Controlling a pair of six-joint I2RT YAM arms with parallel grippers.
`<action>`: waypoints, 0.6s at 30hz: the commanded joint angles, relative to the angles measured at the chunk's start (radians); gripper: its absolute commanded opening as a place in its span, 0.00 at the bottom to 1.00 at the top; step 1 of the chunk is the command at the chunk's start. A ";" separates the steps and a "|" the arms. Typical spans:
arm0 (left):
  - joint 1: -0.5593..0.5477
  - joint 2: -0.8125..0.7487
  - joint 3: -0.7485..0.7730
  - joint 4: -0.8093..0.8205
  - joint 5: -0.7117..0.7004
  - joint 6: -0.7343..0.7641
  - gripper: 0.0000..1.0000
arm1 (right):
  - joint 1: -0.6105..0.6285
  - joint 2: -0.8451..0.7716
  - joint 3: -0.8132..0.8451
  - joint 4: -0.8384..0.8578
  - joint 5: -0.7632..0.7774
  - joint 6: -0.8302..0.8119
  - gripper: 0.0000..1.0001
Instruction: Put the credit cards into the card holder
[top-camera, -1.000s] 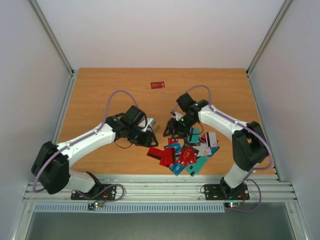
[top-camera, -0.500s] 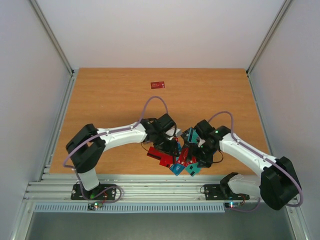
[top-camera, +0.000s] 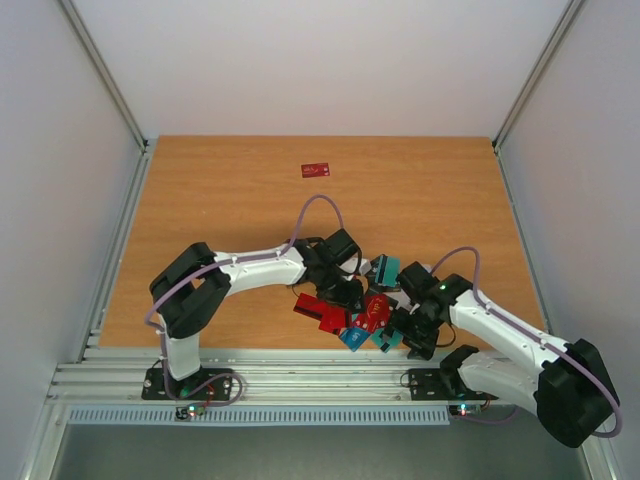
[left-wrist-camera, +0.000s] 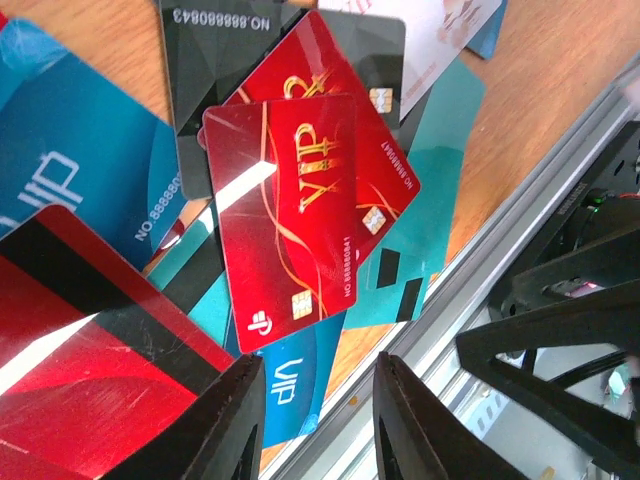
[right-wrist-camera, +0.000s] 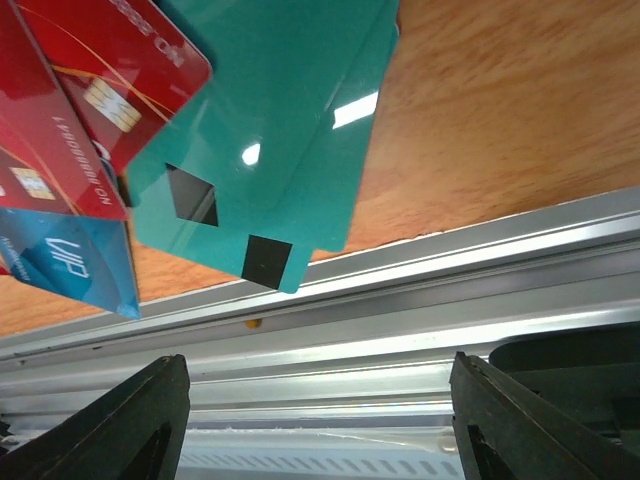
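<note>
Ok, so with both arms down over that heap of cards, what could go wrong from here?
1. The teal cards already reach the edge of the table by the metal rail; a nudge from the open right gripper could push them off.
2. The left gripper hangs close beside it, so the two might collide.
3. The red VIP cards overlap, so one pinch may drag two.

Left fingers (left-wrist-camera: 225, 430) narrowly parted; right fingers (right-wrist-camera: 120, 420) spread wide (both angled downward).
</note>
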 joint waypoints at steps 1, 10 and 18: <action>-0.004 0.026 0.034 0.050 0.013 -0.013 0.32 | 0.061 -0.008 -0.029 0.065 0.021 0.138 0.73; -0.004 0.018 -0.004 0.064 0.019 -0.010 0.31 | 0.152 -0.035 -0.132 0.247 0.059 0.313 0.79; -0.005 -0.015 -0.039 0.036 0.022 0.019 0.30 | 0.167 0.011 -0.138 0.354 0.081 0.352 0.77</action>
